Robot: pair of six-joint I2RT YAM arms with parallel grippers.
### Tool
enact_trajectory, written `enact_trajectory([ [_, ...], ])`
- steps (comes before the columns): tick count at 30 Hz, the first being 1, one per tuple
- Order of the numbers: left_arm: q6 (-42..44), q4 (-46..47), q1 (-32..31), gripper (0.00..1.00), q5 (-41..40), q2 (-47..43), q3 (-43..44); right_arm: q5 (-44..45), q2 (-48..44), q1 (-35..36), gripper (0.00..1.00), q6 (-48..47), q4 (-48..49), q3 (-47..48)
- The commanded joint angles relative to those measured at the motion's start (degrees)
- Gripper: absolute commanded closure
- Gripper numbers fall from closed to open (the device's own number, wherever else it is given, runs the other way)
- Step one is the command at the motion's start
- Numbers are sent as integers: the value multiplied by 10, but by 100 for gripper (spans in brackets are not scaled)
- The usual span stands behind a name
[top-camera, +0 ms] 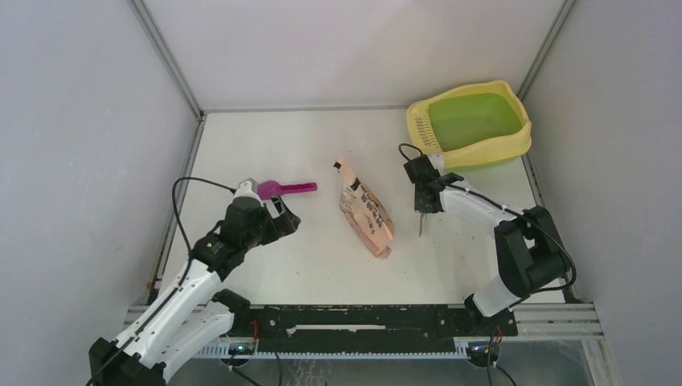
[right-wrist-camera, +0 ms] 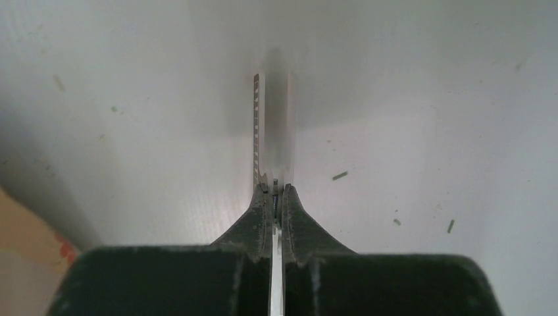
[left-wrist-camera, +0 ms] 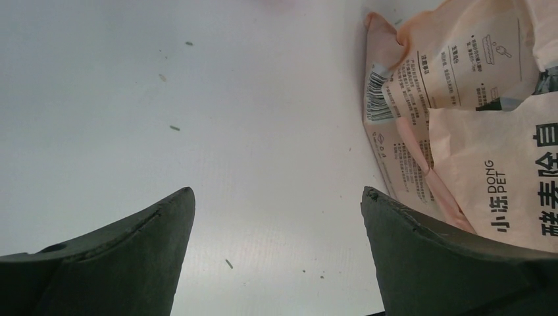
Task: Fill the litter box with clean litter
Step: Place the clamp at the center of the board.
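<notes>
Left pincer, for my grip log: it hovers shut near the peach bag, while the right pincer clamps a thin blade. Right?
Not shut: the left pincer is wide open in the left wrist view, near the peach bag; the right pincer clamps the thin blade.

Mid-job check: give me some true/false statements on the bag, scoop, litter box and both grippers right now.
The litter box is already full. False: its green basin looks bare.
The left gripper is open, holding nothing. True.
The right gripper is shut on a thin blade. True.
The bag stands inside the litter box. False: it lies on the table, apart from it.
The magenta scoop lies by the right gripper. False: it lies by the left gripper.
</notes>
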Motion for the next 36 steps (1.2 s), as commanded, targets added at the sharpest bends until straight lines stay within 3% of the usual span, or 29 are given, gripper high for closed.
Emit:
enact_trajectory([
  [1, -18, 34, -13, 0, 8, -13, -8, 47, -2, -26, 100, 9, 40, -7],
  [17, -3, 56, -18, 0, 13, 13, 6, 42, -2, -169, 98, 7, 52, -53],
  [21, 4, 55, -18, 0, 16, 31, 20, 6, -19, -180, 65, 17, 55, -73],
  [23, 7, 51, -18, 0, 13, 32, 24, -13, -35, -180, 57, 22, 55, -84],
  [29, 16, 27, -18, 0, 11, 37, 44, -59, -135, -165, 47, 38, 9, -88],
  [36, 44, -79, -19, 0, -10, 13, 111, -84, -299, -101, 36, 25, -133, -5],
])
